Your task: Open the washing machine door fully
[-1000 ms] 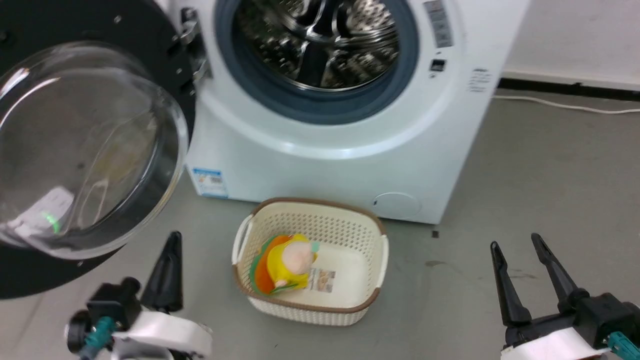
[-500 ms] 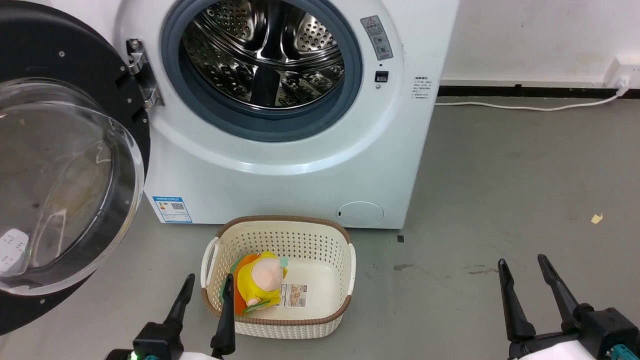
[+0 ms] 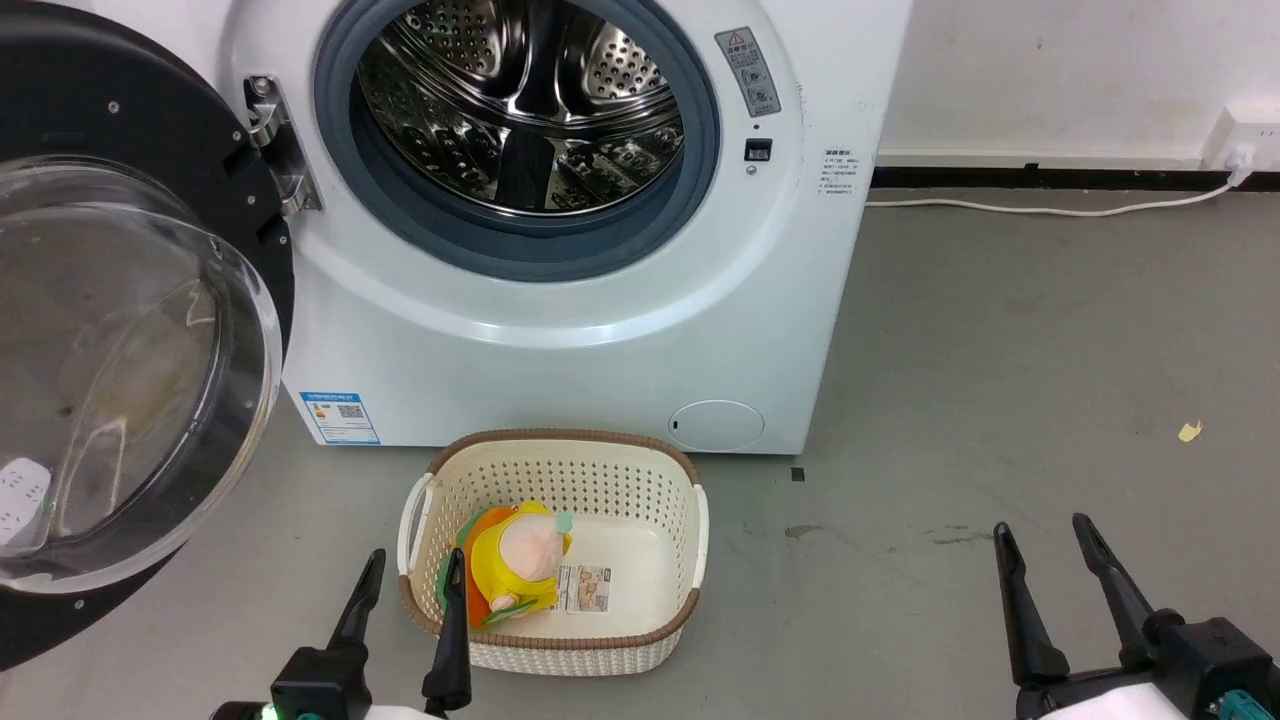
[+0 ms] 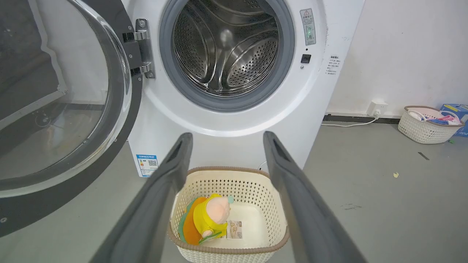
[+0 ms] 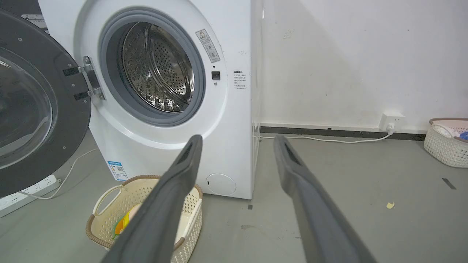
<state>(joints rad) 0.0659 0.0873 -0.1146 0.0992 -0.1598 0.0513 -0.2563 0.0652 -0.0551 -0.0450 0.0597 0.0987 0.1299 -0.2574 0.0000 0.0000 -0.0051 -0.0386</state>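
Down at 7 o'clock on the white machine's front, a blue-and-white sticker (image 3: 340, 417) with a QR code is showing, print way too small to read. A grey warning label (image 3: 748, 72) with a triangle symbol is sitting at 2 o'clock of the drum opening (image 3: 520, 100), and a fine-print label (image 3: 838, 175) at 3 o'clock is just as unreadable. Both pincers are hanging over the floor with nothing in them: the left gripper (image 3: 417, 552), fingers spread wide, is hovering at 6 o'clock by the basket (image 3: 560, 445) with the yellow plush toy (image 3: 520, 555), and the right gripper (image 3: 1038, 523) is sitting at 4 o'clock, fingers apart too. The washing machine door (image 3: 110, 360) is hanging swung out at 9 o'clock of the drum opening, standing upright on its metal hinge (image 3: 275, 140), its glass bowl bulging out toward the robot. It's round, so no real long side to call.
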